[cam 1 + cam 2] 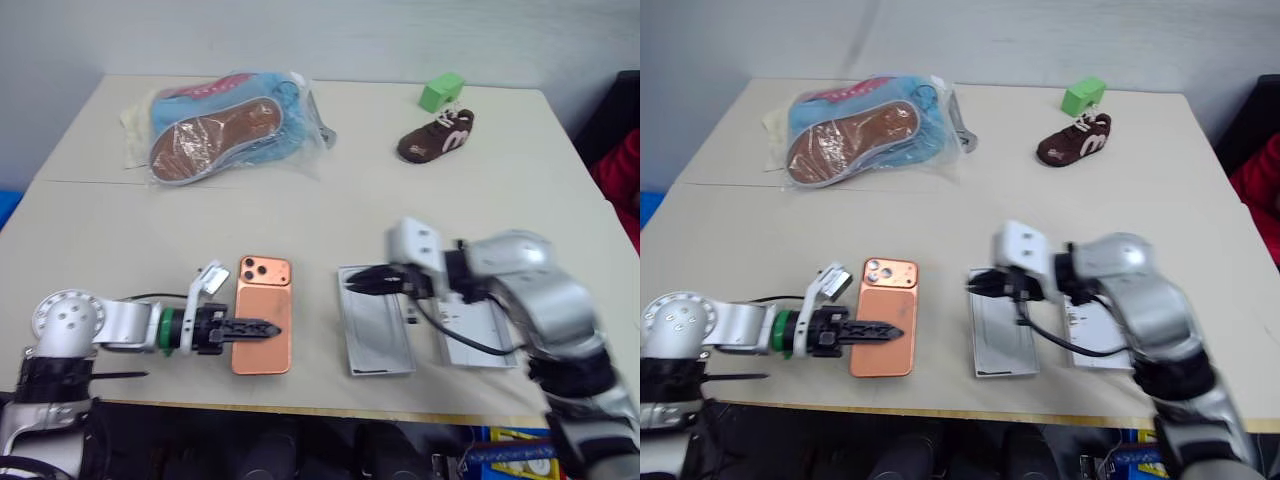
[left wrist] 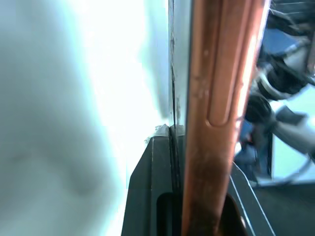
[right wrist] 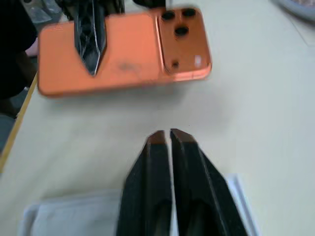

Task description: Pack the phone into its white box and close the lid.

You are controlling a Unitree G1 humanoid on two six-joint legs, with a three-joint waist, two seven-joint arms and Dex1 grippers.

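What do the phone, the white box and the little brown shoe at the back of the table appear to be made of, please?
The phone looks like metal or coated glass: smooth copper-orange back with an even matte sheen and a raised camera block. The white box seems to be thin cardboard, a dull white tray with low folded walls. The brown shoe looks like soft leather or suede, matte, with white trim; which one is unclear.

— Left arm? Reaches in low from the left, left gripper (image 1: 262, 328) pointing right, fingers pinched on the phone's (image 1: 263, 315) near-left edge.
— Right one? Bent inward, right gripper (image 3: 165, 133) aimed left, fingertips nearly touching, holding nothing.
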